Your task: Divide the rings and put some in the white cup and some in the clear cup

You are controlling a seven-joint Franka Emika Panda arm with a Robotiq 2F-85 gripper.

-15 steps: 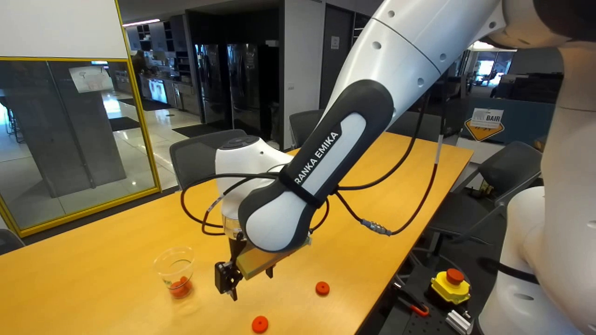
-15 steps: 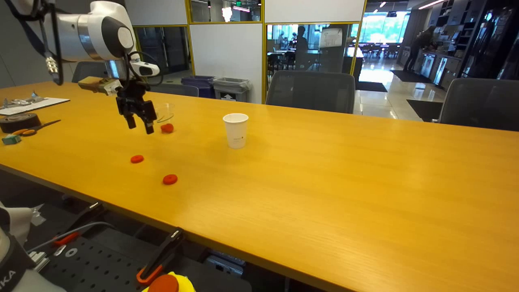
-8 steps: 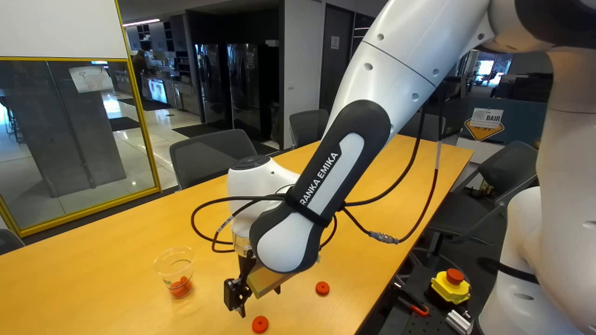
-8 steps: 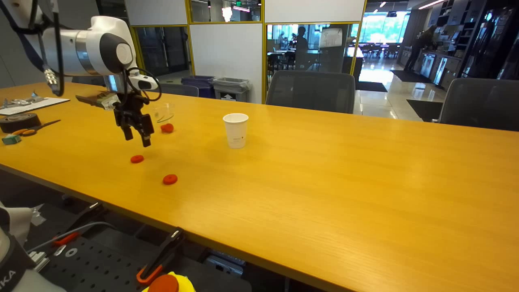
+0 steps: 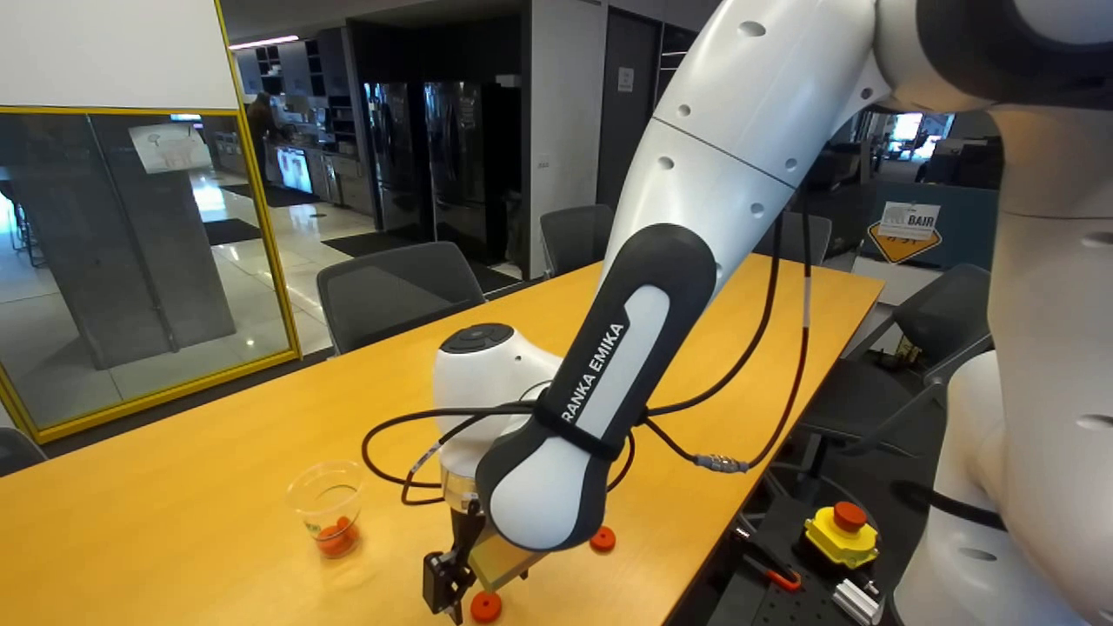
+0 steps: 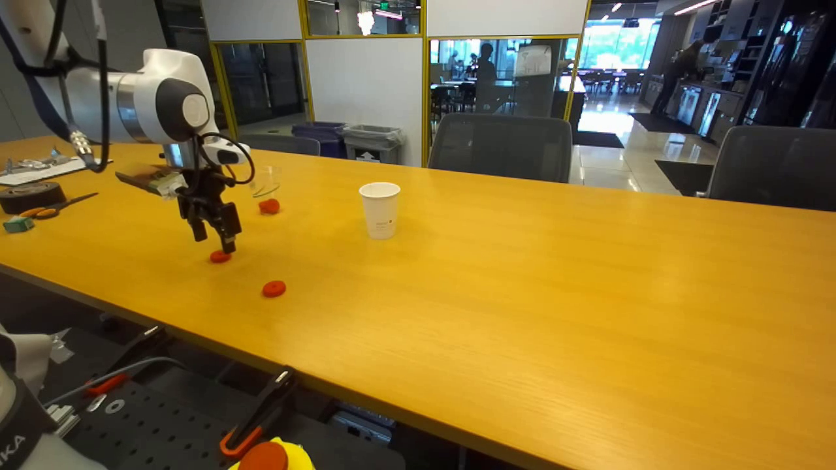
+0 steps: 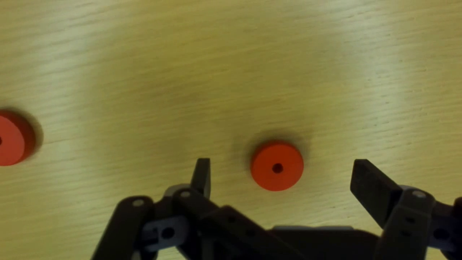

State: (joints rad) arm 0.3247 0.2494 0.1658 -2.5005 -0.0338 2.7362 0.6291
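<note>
My gripper (image 7: 283,173) is open and empty, low over the table. In the wrist view a red ring (image 7: 277,167) lies flat between the spread fingers, touching neither. Another red ring (image 7: 11,138) is cut off at the left edge. Both exterior views show two loose red rings on the table. In an exterior view a fingertip overlaps the top of one ring (image 6: 220,257), and the other ring (image 6: 274,288) lies nearer the camera. The clear cup (image 5: 323,489) stands upright with several red rings (image 5: 337,537) in it. The white cup (image 6: 380,212) stands upright; its inside is hidden.
In an exterior view a tape roll (image 6: 31,196), scissors (image 6: 49,211), a green block (image 6: 18,224) and a white sheet (image 6: 39,173) with metal items lie at the table's left. A red button on a yellow base (image 5: 841,537) stands beside the table.
My gripper has come down towards the table, over the area of the loose rings, and stays open. The rings and both cups have not moved.
</note>
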